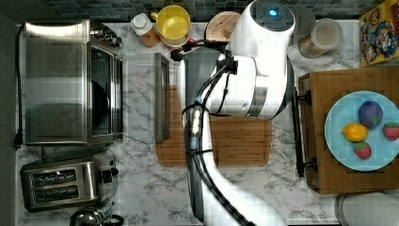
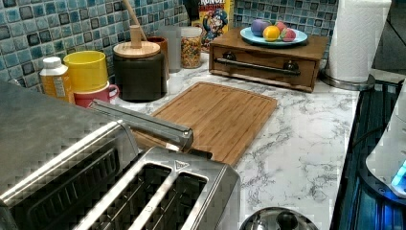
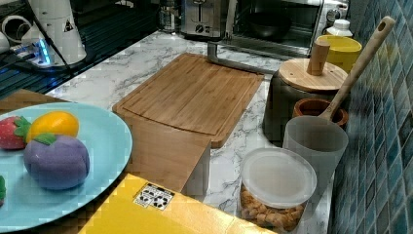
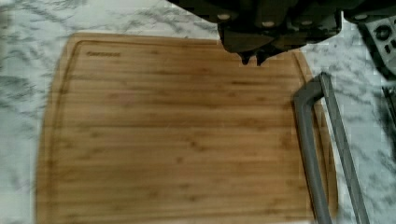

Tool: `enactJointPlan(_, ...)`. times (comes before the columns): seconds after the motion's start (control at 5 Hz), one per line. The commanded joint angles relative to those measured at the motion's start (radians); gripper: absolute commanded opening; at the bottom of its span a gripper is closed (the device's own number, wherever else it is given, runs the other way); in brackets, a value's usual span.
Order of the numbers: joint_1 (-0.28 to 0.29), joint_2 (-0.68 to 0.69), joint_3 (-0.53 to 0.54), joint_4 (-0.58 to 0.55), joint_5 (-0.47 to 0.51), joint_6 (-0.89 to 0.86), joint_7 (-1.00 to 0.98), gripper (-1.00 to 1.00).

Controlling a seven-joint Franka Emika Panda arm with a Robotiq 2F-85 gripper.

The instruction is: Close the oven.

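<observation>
Oven (image 1: 70,82) door (image 1: 141,99) down flat, bar handle (image 1: 162,96) over the cutting board (image 1: 235,141). Hand (image 4: 252,58) above that board, seemingly clenched (fingertips together). Best hooked under handle, then lifted.

Bright, even kitchen light, soft shadows.
Glare streaks the oven (image 1: 56,80) top (steel catching it); wrist view slightly blurred.

Top view looks straight down on the counter. Left view sits low beside the toaster (image 2: 163,196), facing the fruit plate (image 2: 273,37). Right view faces back from that plate. Wrist view looks down, close. All share the cutting board (image 1: 235,141).
</observation>
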Motion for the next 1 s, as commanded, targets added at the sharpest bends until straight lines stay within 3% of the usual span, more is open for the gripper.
enactJointPlan(0.2,-0.050,0.081,0.028,-0.060,0.194,-0.008,-0.170,-1.00)
enactJointPlan(0.6,-0.119,0.217,0.080,-0.041,0.303,0.068,-0.266,-1.00)
enactJointPlan(1.0,-0.153,0.207,0.080,-0.127,0.469,0.098,-0.407,-1.00)
